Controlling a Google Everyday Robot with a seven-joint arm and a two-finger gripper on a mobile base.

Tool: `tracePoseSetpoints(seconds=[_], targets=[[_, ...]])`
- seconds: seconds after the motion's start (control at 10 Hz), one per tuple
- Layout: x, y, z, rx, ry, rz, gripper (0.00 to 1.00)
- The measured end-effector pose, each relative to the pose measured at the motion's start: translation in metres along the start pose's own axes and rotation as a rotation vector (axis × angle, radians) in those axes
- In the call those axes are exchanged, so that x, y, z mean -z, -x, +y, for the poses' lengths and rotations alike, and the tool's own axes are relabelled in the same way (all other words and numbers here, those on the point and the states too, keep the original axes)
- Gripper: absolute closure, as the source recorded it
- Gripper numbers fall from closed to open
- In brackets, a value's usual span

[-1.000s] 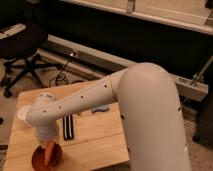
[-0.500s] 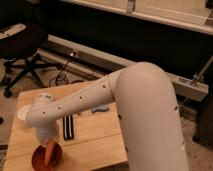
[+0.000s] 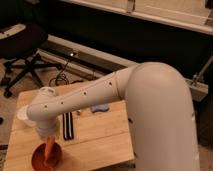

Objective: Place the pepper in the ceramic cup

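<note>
The pepper [image 3: 50, 148] stands nearly upright, its long axis running top to bottom. Its lower end is inside the orange-brown bowl [image 3: 36, 161] and its upper end meets the end effector [image 3: 46, 134], which hangs straight down over the bowl at the desk's [image 3: 105, 137] front-left corner. From my screen I cannot tell how far the end effector is open, or whether it grips the pepper or only surrounds it.

What I take for the ceramic cup [image 3: 22, 114] sits at the desk's left edge, behind the bowl and partly hidden by the white arm [image 3: 85, 97]. A second white object [image 3: 46, 92] shows beyond the arm. A black striped item [image 3: 68, 125] lies just right of the end effector, with a blue cloth-like piece [image 3: 100, 108] farther right. Bare wood stretches right of the bowl to the desk's front edge. An office chair [image 3: 22, 42] stands off the far-left corner.

Against half a second ago, arm and pepper have moved up a little; the bowl sits where it was.
</note>
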Motion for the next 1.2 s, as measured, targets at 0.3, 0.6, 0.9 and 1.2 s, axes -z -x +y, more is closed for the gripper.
tracePoseSetpoints(seconds=[0.3, 0.6, 0.9, 1.2], targets=[[0.025, -0.006, 0.01, -0.048, -0.02, 0.035, 1.0], [0.079, -0.031, 0.025, -0.159, -0.051, 0.125, 1.0], [0.152, -0.066, 0.049, -0.263, -0.059, 0.263, 1.0], [0.2, -0.097, 0.054, -0.266, -0.016, 0.364, 1.0]])
